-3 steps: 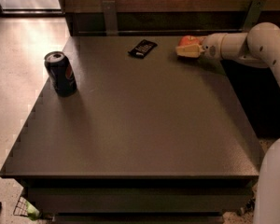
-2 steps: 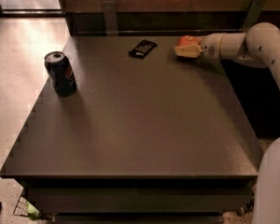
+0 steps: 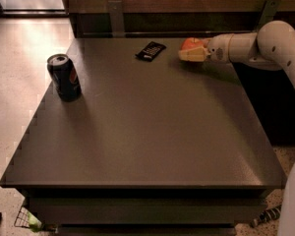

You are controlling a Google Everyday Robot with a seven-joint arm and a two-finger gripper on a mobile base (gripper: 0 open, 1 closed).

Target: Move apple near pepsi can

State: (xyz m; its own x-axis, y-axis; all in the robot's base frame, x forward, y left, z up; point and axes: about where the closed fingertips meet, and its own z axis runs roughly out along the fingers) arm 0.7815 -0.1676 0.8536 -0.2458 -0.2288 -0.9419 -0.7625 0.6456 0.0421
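Note:
The red-orange apple [image 3: 191,44] is at the far right of the dark table [image 3: 152,132], held between the fingers of my gripper [image 3: 191,53]. The gripper reaches in from the right on the white arm, and its near finger [image 3: 189,56] covers the apple's lower part. The apple is at about table height; I cannot tell if it touches the surface. The pepsi can [image 3: 64,77], dark with a silver top and a round logo, stands upright near the table's left edge, far from the apple.
A flat black packet [image 3: 150,51] lies at the back of the table, just left of the gripper. A dark wall panel with two metal brackets runs behind the table. Light speckled floor lies to the left.
The gripper and the apple have shifted slightly to the left, toward the black packet. The can and the packet have not moved.

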